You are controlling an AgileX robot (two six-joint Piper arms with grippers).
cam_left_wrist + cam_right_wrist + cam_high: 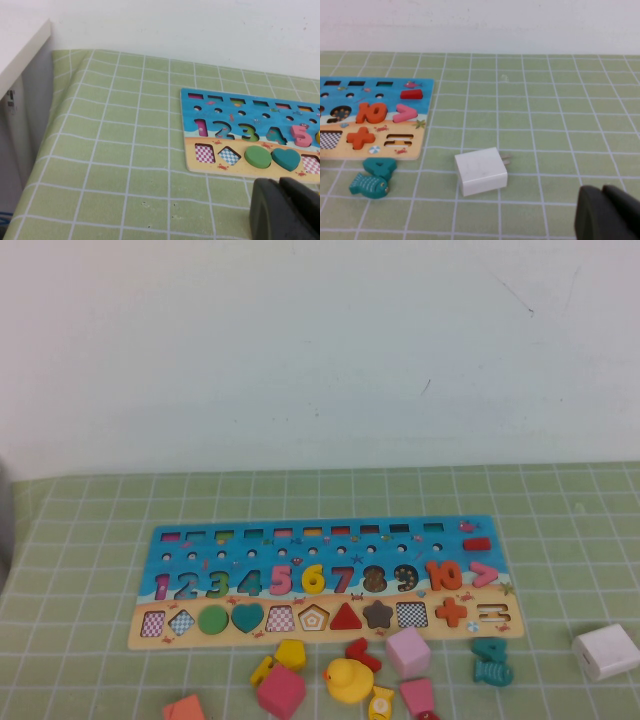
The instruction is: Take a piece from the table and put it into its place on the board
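The board lies in the middle of the table, blue above and tan below. The yellow "6" sits in its slot in the numeral row, between the pink 5 and the red 7. Neither gripper shows in the high view. In the left wrist view my left gripper is shut and empty, hovering near the board's left front corner. In the right wrist view my right gripper is shut and empty over the mat, right of the board.
Loose pieces lie before the board: a yellow block, a yellow duck, pink blocks, a red piece, a teal fish. A white charger lies at the front right, also in the right wrist view. A white wall stands behind.
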